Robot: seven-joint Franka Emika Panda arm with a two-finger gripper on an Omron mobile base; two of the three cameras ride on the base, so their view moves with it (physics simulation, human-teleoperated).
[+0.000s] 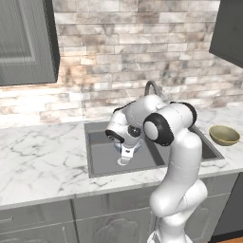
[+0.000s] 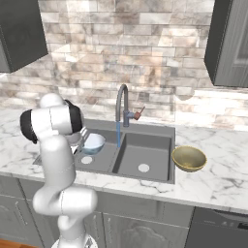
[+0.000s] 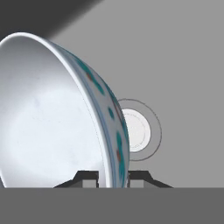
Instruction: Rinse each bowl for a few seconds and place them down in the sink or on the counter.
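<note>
Your gripper (image 3: 113, 177) is clamped on the rim of the pale blue bowl (image 3: 57, 113), holding it empty over the left basin of the sink (image 2: 145, 133); carry it sideways under the faucet (image 2: 121, 104) stream, keeping the grip firm; beyond, well apart on the surface (image 2: 218, 174), the olive-tan bowl (image 2: 189, 158) sits empty

No text, label, brand, number or sign is showing legibly anywhere in these views. The pale blue bowl (image 3: 65, 113) sitting between the gripper's (image 3: 113, 177) fingertips is displaying only teal and reddish painted blotches along its outer wall, not letters. The sink (image 2: 145, 145) beneath the gripper is bearing no markings.
</note>
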